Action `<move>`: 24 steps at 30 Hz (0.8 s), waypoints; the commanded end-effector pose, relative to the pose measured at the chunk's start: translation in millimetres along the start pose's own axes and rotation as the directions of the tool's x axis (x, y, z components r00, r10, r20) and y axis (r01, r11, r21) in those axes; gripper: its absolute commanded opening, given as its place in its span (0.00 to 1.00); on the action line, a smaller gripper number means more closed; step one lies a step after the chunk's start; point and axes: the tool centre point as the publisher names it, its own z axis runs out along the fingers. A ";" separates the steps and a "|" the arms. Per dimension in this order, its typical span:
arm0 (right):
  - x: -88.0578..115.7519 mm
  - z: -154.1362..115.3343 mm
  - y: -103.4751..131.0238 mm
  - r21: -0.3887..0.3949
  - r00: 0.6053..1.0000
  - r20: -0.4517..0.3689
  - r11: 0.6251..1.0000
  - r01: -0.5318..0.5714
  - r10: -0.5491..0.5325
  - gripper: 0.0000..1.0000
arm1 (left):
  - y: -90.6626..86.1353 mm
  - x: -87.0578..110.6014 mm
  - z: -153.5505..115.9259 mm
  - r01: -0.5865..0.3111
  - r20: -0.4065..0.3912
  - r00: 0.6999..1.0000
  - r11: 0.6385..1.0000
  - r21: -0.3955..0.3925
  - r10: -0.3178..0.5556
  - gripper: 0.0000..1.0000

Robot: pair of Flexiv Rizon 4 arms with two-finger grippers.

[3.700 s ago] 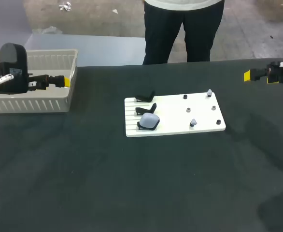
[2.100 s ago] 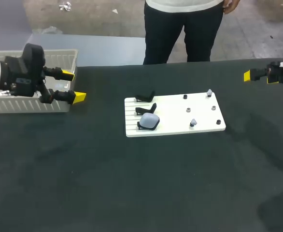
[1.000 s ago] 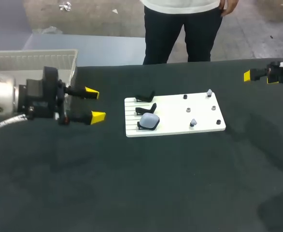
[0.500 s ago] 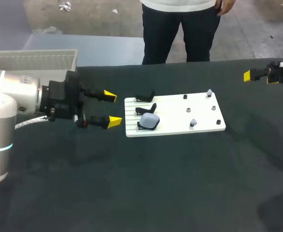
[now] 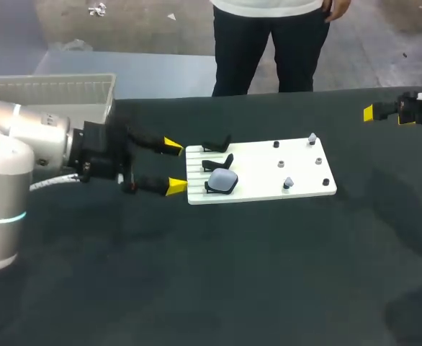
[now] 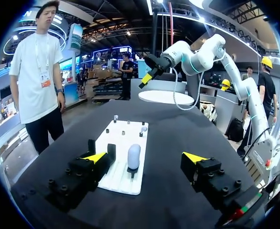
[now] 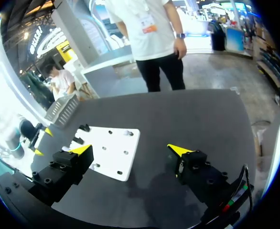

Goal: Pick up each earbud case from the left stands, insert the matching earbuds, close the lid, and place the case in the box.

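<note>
A grey-blue earbud case (image 5: 223,180) rests on the nearest of three black stands at the left end of a white board (image 5: 268,175). The other two stands (image 5: 217,146) hold nothing. Two grey earbuds (image 5: 312,138) (image 5: 288,183) sit on pegs at the board's right end. My left gripper (image 5: 173,166) is open at the board's left edge, level with the stands. In the left wrist view the case (image 6: 134,156) stands just ahead of the left gripper (image 6: 145,157), between the lines of its fingers and untouched. My right gripper (image 5: 373,112) (image 7: 130,150) hangs open and empty far to the right, above the table.
A white slatted basket (image 5: 52,90) stands at the table's far left corner, behind my left arm. Small dark pegs (image 5: 280,163) dot the board's right half. Dark cloth (image 5: 232,274) covers the table all round the board.
My left arm has swung right from the basket to the board's left edge, fingers open throughout. The right arm, the case and the earbuds have not moved.
</note>
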 end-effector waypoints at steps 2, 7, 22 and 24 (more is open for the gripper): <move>-0.2 0.9 -0.9 -0.003 1.000 0.000 1.000 0.001 -0.001 1.00 | 11.2 8.3 24.7 0.002 0.007 1.000 1.000 -0.002 -0.002 1.00; -0.2 0.9 -0.9 -0.003 1.000 0.000 1.000 0.001 -0.001 1.00 | 17.1 15.7 36.9 0.009 0.013 1.000 1.000 -0.015 -0.009 1.00; -0.2 0.9 -0.9 -0.003 1.000 0.000 1.000 0.001 -0.001 1.00 | 28.0 38.0 62.4 0.003 -0.005 1.000 0.999 -0.035 -0.003 1.00; -0.2 0.9 -0.9 -0.003 1.000 0.000 1.000 0.001 -0.001 1.00 | 28.4 39.2 64.7 0.004 -0.001 1.000 0.999 -0.033 -0.004 1.00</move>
